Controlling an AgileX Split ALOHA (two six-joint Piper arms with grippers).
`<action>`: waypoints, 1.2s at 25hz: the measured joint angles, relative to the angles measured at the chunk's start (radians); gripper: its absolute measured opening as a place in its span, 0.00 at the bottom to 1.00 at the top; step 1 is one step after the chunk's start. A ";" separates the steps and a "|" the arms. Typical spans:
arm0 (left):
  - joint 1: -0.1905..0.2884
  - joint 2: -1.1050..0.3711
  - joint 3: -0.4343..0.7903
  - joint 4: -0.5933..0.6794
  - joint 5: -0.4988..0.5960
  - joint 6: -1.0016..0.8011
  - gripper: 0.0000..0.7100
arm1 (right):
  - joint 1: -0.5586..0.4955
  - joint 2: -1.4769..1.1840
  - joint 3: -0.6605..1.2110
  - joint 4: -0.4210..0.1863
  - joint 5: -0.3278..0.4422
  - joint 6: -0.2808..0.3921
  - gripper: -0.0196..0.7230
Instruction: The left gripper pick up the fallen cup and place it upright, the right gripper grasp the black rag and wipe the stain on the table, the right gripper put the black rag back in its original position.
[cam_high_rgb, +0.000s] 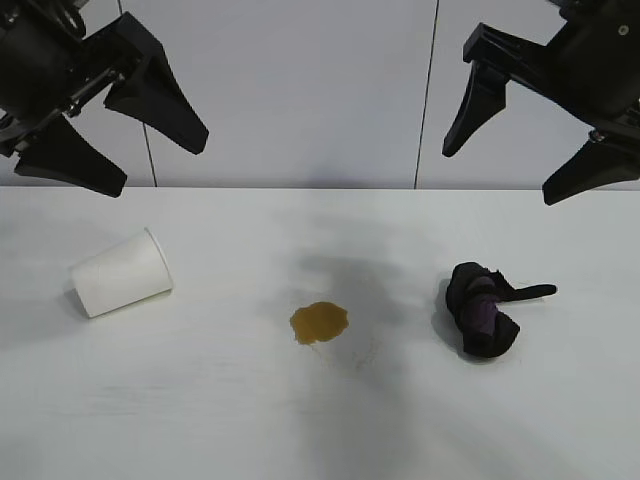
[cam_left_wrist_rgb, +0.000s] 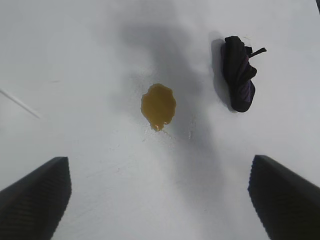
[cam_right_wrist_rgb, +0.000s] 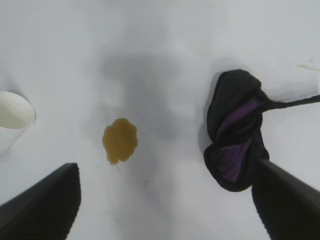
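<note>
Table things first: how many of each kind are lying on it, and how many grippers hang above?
Paper cup, on its side: 1
Black rag, bunched: 1
Amber stain: 1
Grippers, both open and raised above the table: 2, the left gripper and the right gripper
Total: 5

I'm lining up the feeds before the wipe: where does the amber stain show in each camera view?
Exterior view: the stain lies just below centre on the table, between the cup and the black rag.
Left wrist view: the stain is near centre; the cup is not in it.
Right wrist view: the stain is left of centre.
Shared landmark: the black rag, in all three.
</note>
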 joint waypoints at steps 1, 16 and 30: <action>0.000 0.000 0.000 0.000 0.000 0.000 0.98 | 0.000 0.000 0.000 0.000 0.000 0.000 0.89; 0.000 0.000 0.000 0.000 -0.003 0.000 0.98 | 0.000 0.000 0.000 0.000 0.000 0.000 0.89; 0.000 0.000 -0.041 0.468 0.074 0.137 0.98 | 0.000 0.000 0.000 0.000 0.000 0.000 0.89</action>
